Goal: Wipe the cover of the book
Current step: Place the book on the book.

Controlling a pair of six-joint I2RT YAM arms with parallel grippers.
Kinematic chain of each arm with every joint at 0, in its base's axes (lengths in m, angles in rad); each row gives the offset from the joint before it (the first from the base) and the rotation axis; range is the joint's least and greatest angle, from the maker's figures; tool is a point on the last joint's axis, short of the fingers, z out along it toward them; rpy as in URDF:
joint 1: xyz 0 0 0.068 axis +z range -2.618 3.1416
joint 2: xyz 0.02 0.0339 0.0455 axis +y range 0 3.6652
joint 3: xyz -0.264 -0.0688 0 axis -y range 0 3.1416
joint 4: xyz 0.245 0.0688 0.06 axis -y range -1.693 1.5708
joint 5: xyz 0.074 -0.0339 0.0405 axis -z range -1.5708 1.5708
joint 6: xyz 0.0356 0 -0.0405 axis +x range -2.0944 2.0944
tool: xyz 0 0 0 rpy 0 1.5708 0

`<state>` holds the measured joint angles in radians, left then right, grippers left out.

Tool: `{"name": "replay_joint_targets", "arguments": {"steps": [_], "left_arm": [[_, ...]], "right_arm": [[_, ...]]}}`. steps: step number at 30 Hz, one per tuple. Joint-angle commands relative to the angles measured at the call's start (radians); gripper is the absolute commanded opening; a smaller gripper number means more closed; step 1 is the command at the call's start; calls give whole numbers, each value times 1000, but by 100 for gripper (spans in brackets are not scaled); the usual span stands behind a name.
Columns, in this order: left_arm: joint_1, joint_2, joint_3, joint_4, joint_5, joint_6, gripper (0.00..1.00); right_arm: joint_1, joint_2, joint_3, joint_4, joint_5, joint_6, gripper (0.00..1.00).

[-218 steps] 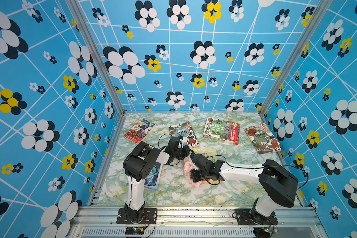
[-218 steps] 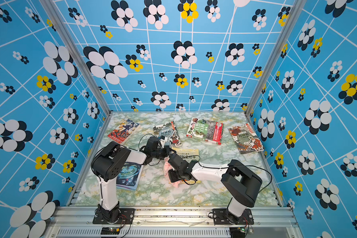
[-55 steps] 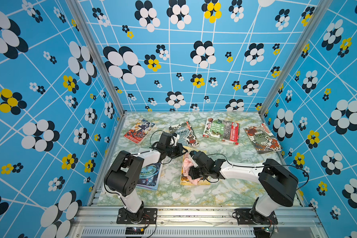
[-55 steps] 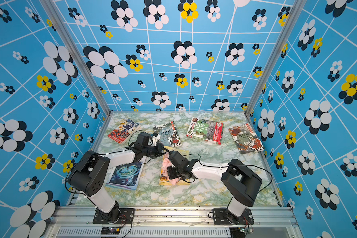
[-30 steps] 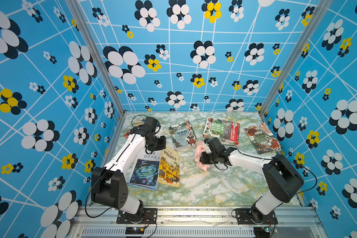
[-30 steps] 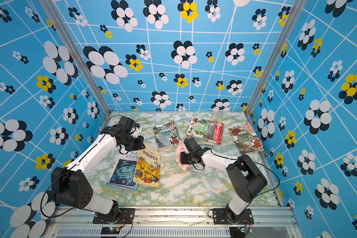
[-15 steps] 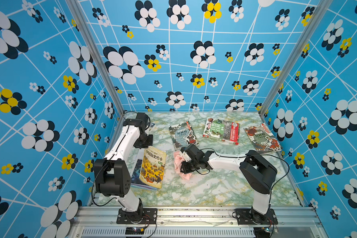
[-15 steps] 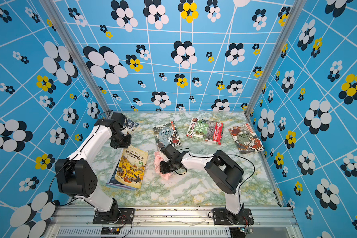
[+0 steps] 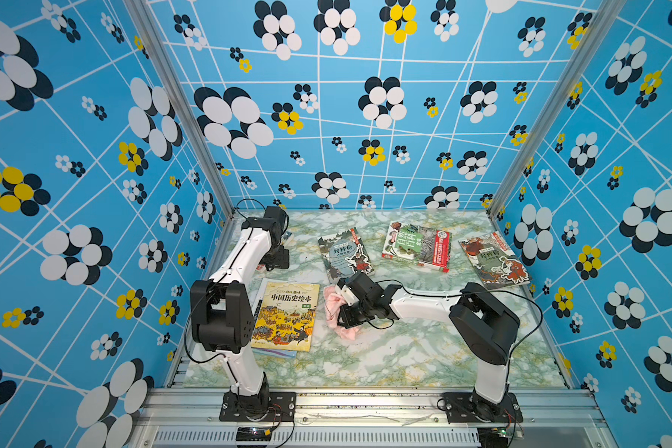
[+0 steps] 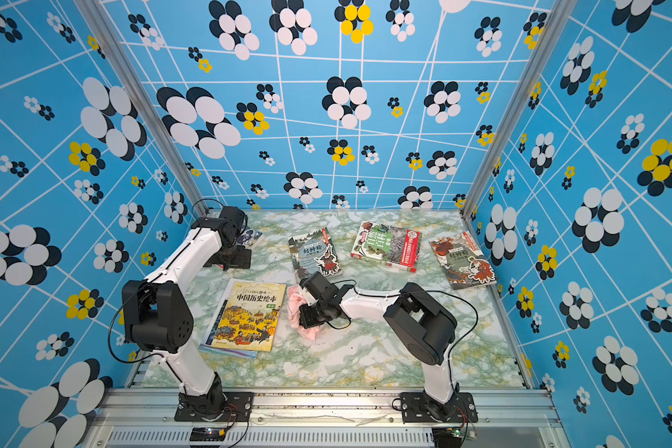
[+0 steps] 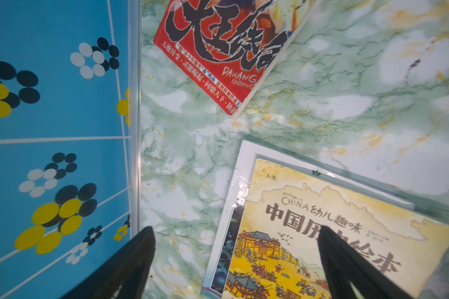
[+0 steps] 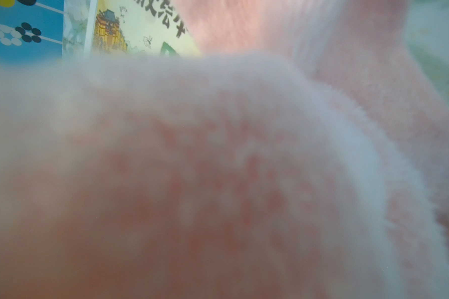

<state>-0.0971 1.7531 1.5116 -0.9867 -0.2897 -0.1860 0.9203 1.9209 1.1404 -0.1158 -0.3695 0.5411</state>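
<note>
The book (image 9: 284, 316) (image 10: 249, 316) with a yellow cover lies flat at the front left, stacked on another book. It also shows in the left wrist view (image 11: 335, 233). My right gripper (image 9: 344, 312) (image 10: 307, 310) is just right of the book, shut on a pink cloth (image 9: 336, 310) (image 10: 297, 306). The cloth (image 12: 218, 155) fills the right wrist view and hides the fingers. My left gripper (image 11: 235, 230) (image 9: 277, 263) hovers open beyond the book's far left corner, with nothing between its fingers.
A red book (image 11: 226, 51) lies under the left arm near the left wall (image 11: 57, 129). Three more books (image 9: 344, 254) (image 9: 416, 246) (image 9: 495, 260) lie along the back. A blue book's edge (image 9: 274, 352) peeks out beneath the yellow one.
The left gripper has opened and drawn back to the far left. The yellow book slid left onto the blue book. The right gripper carried the cloth left, to beside the book.
</note>
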Motion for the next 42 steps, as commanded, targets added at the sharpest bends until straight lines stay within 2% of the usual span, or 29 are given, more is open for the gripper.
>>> {"name": "replay_joint_targets", "arguments": {"steps": [1, 7, 12, 17, 22, 27, 31, 36, 42], "left_arm": [[-2, -97, -65, 127, 186, -75, 99], [0, -212, -204, 418, 526, -196, 99], [0, -246, -336, 745, 658, -343, 99], [-1, -162, -380, 985, 753, -438, 99], [-2, -18, -356, 1138, 827, -482, 99], [-2, 115, -329, 1226, 868, -551, 99], [2, 219, -298, 1278, 920, -573, 98], [10, 315, -193, 1160, 930, -552, 97], [18, 375, -187, 1136, 922, -569, 96]], "right_arm": [[56, 56, 34, -15, -72, -26, 0], [105, 125, 129, -3, -138, -81, 0], [105, 138, 178, 1, -161, -101, 0], [79, 15, 47, 44, -84, -109, 0], [-59, -178, -135, -4, 37, -115, 0], [-193, -315, -186, -140, 216, -149, 0], [-274, -320, -145, -198, 336, -141, 0], [-340, -236, 8, -238, 440, -148, 0], [-405, -47, 272, -287, 409, -201, 0]]}}
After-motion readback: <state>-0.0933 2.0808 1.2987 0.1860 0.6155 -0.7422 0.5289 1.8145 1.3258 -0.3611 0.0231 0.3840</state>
